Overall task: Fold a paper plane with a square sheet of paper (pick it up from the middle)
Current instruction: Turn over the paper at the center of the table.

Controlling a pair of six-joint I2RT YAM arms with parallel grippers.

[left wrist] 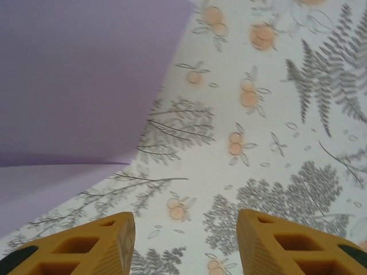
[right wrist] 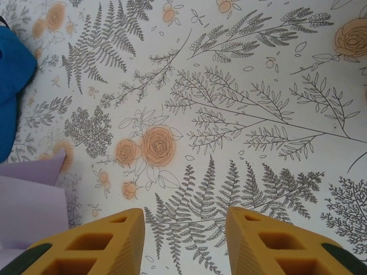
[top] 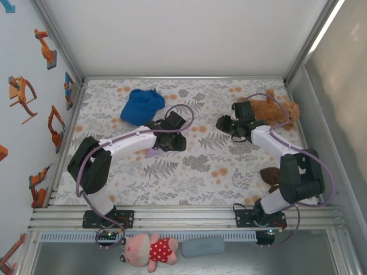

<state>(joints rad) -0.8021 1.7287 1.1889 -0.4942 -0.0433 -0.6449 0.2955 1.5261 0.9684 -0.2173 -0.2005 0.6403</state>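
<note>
The square sheet of paper (left wrist: 74,86) is lavender and lies folded on the flowered tablecloth, one flap raised above a crease. In the top view a small pointed lavender piece (top: 153,152) shows beside my left arm, which covers the rest; I cannot tell whether it has the paper plane's shape. My left gripper (left wrist: 184,220) is open just right of the paper, with bare cloth between its yellow fingers (left wrist: 109,240). It hangs over the middle of the table (top: 172,139). My right gripper (right wrist: 183,220) is open too, over fern print, and the paper's edge (right wrist: 28,200) lies to its left. It is at the right of centre (top: 222,123).
A blue fabric cap (top: 142,106) lies at the back left, also at the left edge of the right wrist view (right wrist: 11,86). A brown teddy bear (top: 278,112) sits at the back right, and a dark brown thing (top: 270,175) lies near the right arm. A pink plush toy (top: 146,249) lies off the table's near edge.
</note>
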